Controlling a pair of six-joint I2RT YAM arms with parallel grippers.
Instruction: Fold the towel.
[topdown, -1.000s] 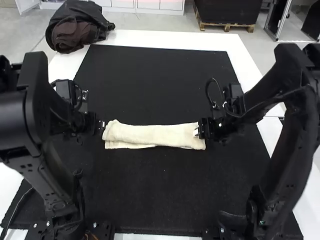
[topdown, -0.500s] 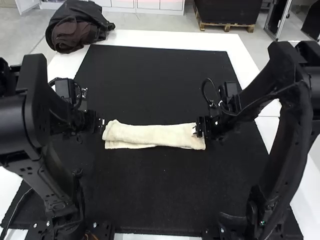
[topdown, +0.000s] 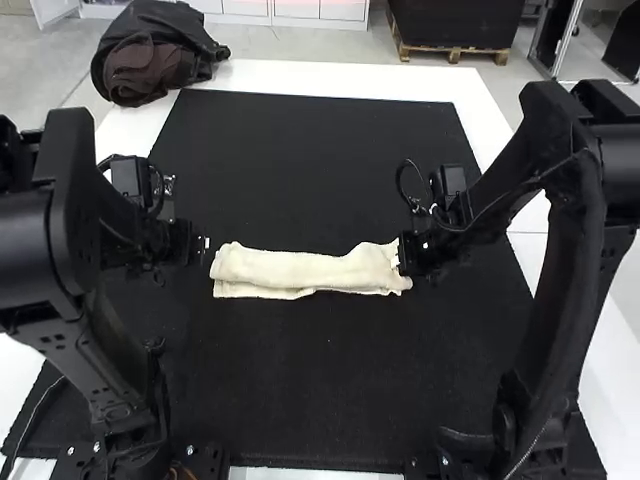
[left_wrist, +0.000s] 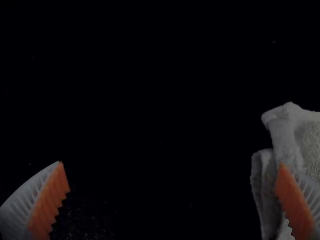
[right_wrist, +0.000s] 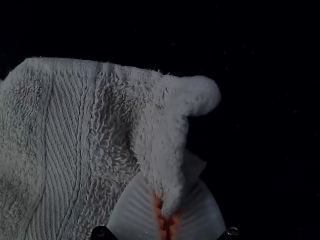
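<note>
While the black mat (topdown: 320, 390) bears it about midway between left and right edges, the towel (topdown: 300, 268) lies as a long folded strip, a crosswise fold seemingly in hand. The right gripper (right_wrist: 169, 209) pinches its right end; the left gripper (left_wrist: 171, 163) stands open beside the other, and the next move probably wants the pinched end carried leftward.

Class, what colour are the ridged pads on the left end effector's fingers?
Orange pads, seen best in the left wrist view.
</note>
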